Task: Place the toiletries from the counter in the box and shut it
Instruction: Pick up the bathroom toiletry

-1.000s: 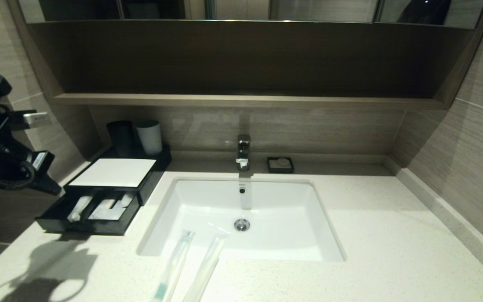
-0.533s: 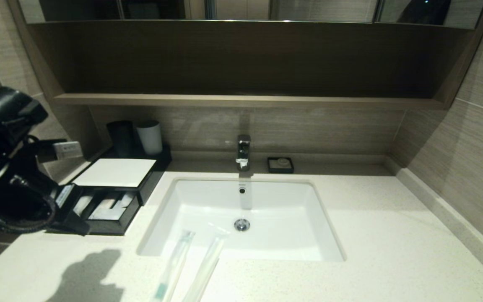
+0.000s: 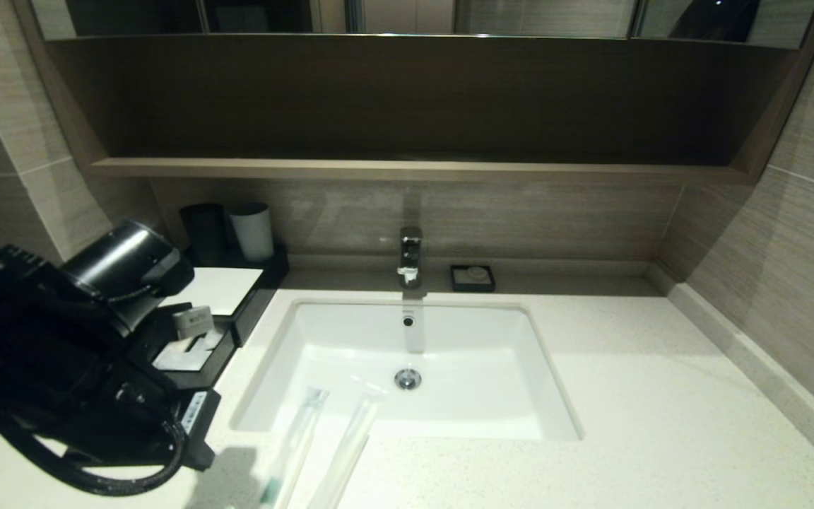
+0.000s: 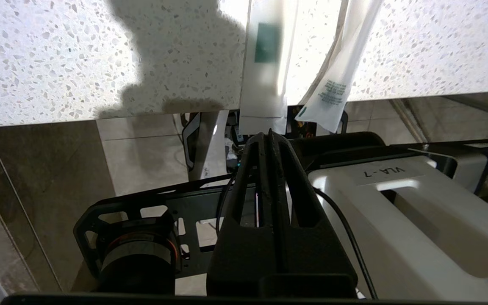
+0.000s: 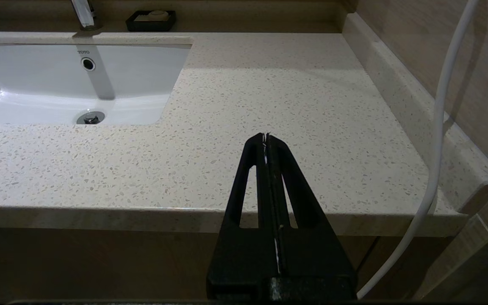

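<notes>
Two long slim packets lie at the counter's [image 3: 661, 410] front edge, their far ends over the white sink [image 3: 478, 339]: a toothbrush packet [image 3: 294, 445] with a teal mark and a whitish packet [image 3: 347, 449]. In the left wrist view the toothbrush packet [image 4: 265, 63] and the whitish packet [image 4: 333, 84] overhang the counter's edge. My left gripper [image 4: 269, 133] is shut and empty, just short of the toothbrush packet's overhanging end. The black box [image 3: 220, 288] stands at the back left with its drawer pulled out; whitish packets [image 3: 184, 353] show in it, partly hidden by my left arm [image 3: 96, 339]. My right gripper [image 5: 266, 135] is shut and empty.
A dark cup [image 3: 203, 230] and a pale cup [image 3: 251, 230] stand behind the box. A faucet [image 3: 410, 254] and a small black soap dish [image 3: 473, 277] are at the back. A raised ledge [image 5: 417, 106] borders the counter's right side. A white cable [image 5: 439, 127] hangs near my right gripper.
My left arm has swung from the far left, past the open drawer, down to the counter's front edge near the two packets. The packets and drawer have not moved.
</notes>
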Controlling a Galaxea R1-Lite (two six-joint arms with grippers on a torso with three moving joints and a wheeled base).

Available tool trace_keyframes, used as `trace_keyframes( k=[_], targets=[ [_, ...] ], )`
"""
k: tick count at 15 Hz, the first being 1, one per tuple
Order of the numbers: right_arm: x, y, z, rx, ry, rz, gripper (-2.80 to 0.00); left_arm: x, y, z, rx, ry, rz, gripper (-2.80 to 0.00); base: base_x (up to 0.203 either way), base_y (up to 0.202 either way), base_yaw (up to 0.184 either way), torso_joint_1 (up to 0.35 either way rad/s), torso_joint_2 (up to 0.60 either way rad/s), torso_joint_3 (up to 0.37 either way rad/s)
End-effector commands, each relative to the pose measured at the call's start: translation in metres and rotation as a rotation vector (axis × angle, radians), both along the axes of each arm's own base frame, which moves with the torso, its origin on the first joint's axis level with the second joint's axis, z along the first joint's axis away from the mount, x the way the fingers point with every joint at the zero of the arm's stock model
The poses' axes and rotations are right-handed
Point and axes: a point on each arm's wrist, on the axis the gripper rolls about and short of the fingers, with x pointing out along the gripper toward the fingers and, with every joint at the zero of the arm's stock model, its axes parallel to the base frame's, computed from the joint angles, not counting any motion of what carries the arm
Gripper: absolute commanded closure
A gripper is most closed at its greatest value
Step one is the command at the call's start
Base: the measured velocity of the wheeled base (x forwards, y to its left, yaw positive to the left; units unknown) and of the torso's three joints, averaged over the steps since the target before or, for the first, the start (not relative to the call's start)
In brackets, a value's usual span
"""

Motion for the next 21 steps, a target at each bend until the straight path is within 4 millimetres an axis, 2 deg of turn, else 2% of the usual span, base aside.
trace_keyframes(
  k=[1,8,16,21],
  targets=[
    [0.000,0.000,0.000,0.000,-0.002,0.000,0.00,-0.004,-0.004,-0.011,0.022,0.032,-0.027,0.00,0.000,0.000,0.000,0.000,0.00,0.000],
    [0.000,0.000,0.000,0.000,0.000,0.000,0.00,-0.003,-0.005,-0.030,0.052,0.059,-0.080,0.00,0.000,0.000,0.000,0.000,0.00,0.000],
    [0.000,0.000,0.000,0.000,0.000,0.000,0.00,0.007,-0.010,-0.037,0.059,0.055,-0.100,0.00,0.000,0.000,0.000,0.000,0.00,0.000],
    [0.000,0.000,0.000,0.000,0.000,0.000,0.00,0.002,-0.008,-0.041,0.082,0.052,-0.182,0.00,0.000,0.000,0.000,0.000,0.00,0.000]
  ],
)
